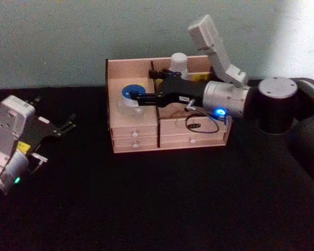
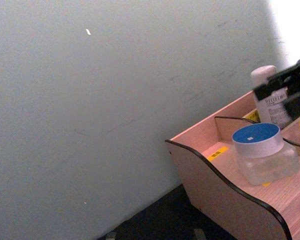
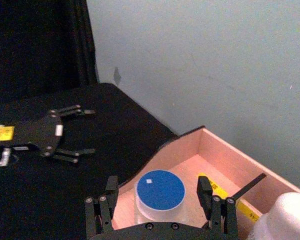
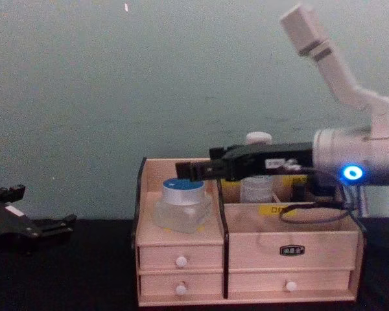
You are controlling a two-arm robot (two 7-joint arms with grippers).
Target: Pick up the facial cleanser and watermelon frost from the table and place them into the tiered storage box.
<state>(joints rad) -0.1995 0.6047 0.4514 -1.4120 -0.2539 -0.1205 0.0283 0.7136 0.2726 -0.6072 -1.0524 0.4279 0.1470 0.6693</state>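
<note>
The tiered storage box (image 1: 167, 142) (image 4: 285, 259) stands at the table's back middle. A clear jar with a blue lid (image 1: 130, 97) (image 2: 262, 150) (image 4: 181, 204) sits in its left top compartment. A white bottle with a printed label (image 1: 179, 64) (image 2: 270, 100) (image 4: 256, 188) stands upright farther back, right of the divider. I cannot tell which is the facial cleanser and which the watermelon frost. My right gripper (image 1: 138, 98) (image 3: 157, 185) (image 4: 194, 170) hovers just over the jar, open, one finger on each side of the lid and clear of it. My left gripper (image 1: 69, 124) (image 3: 85, 131) rests open at the far left.
A black cloth (image 1: 162, 209) covers the table, with a pale wall close behind the box. Two rows of white-knobbed drawers (image 4: 181, 261) face me. A thin cable (image 1: 199, 123) hangs from the right wrist over the box's right side. A dark round joint of my right arm is right of it.
</note>
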